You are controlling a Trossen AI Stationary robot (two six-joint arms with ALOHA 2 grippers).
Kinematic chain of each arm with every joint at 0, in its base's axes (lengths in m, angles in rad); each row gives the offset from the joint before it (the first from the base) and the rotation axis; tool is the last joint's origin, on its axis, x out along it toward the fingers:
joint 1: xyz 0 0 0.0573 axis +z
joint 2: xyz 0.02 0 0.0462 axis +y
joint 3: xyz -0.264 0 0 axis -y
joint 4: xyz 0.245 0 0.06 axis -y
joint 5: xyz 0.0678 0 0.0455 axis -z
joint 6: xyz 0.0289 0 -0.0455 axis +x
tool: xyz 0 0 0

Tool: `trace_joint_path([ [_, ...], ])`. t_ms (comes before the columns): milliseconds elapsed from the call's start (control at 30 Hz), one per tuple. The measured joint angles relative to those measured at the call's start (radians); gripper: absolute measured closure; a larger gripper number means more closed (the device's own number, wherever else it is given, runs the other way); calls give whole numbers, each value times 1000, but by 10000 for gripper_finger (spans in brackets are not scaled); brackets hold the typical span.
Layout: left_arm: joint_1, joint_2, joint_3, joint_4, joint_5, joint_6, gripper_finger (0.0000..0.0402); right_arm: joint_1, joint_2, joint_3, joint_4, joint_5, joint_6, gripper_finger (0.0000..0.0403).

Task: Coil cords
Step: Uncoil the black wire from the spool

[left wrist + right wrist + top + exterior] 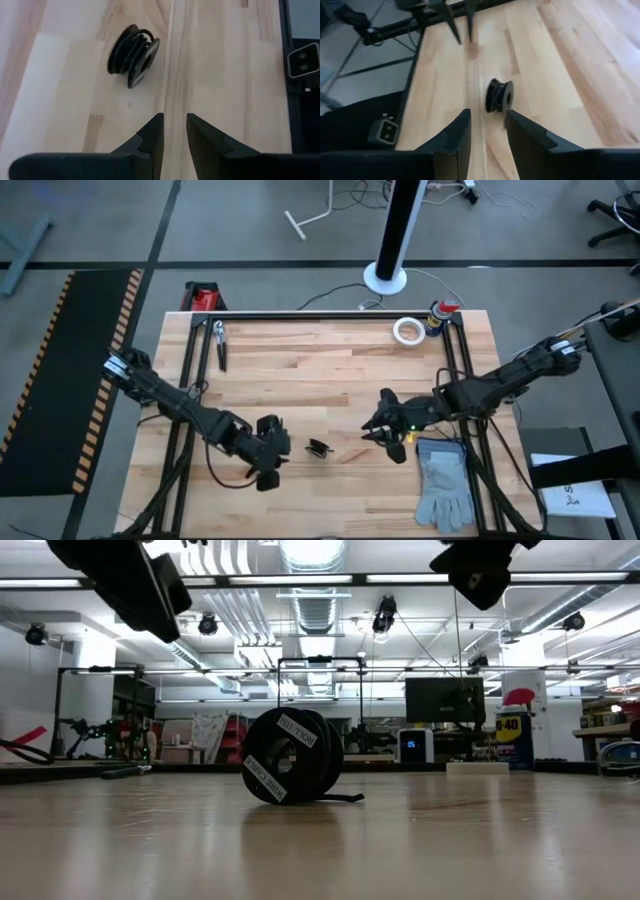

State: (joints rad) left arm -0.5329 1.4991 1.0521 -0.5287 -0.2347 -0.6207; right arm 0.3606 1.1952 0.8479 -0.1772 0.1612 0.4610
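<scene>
Hovering at the table's seven o'clock, the left gripper (268, 478) holds its fingers slightly apart on nothing. Just at its three o'clock the cord (319, 448) stands on edge, wound tight. Further toward three o'clock hangs the right gripper (385, 442), fingers apart, empty. Stiff by its look, the spool would best be pinched across its flat faces. Only the low view shows its labels and loose tail.

Black cord (132, 56) (white labels), pale striped wood table (300, 370)
</scene>
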Motion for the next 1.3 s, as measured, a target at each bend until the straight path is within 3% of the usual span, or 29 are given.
trace_joint_path([
  [300,-1,26,-1,3,-23,-29,327,53,34,-15,7,119,-12,277],
  [600,18,141,-1,5,-10,-60,327,65,155,-19,27,128,-1,281],
  [933,77,218,-1,20,-17,-40,326,65,196,-19,63,127,0,270],
  [1300,119,256,0,108,-18,56,259,64,256,-19,112,71,0,285],
])
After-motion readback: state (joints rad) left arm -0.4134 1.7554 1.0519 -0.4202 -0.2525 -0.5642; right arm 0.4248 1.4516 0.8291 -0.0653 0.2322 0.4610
